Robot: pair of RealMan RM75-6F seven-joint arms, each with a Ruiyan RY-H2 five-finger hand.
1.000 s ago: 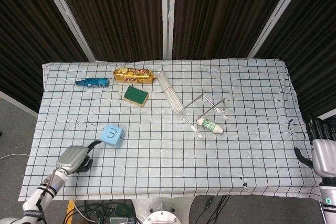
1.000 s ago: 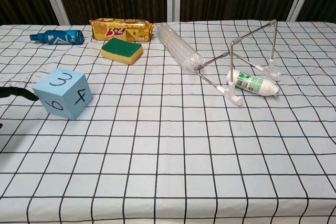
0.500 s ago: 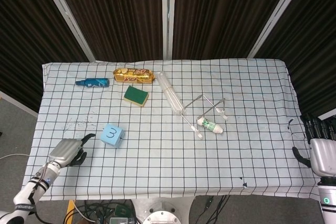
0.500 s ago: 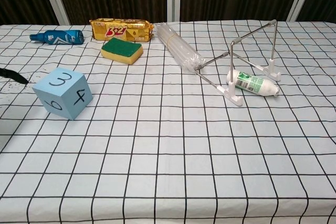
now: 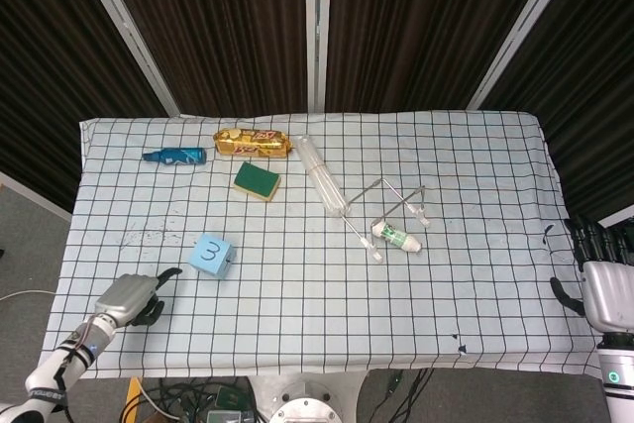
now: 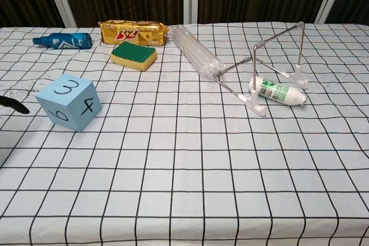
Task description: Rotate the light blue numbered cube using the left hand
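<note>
The light blue numbered cube sits on the checked cloth at the front left, with 3 on top and 4 and 6 on the sides facing the chest camera. My left hand lies low on the table to the cube's left and a little nearer me, apart from it and holding nothing. One dark fingertip shows at the left edge of the chest view, a short gap from the cube. My right hand hangs off the table's right edge, fingers up, empty.
A green sponge, gold biscuit pack and blue bottle lie at the back left. A clear tube and a wire stand with a small white bottle occupy the middle.
My left hand shifted slightly away from the cube. The cube has not moved. The right hand barely changed.
</note>
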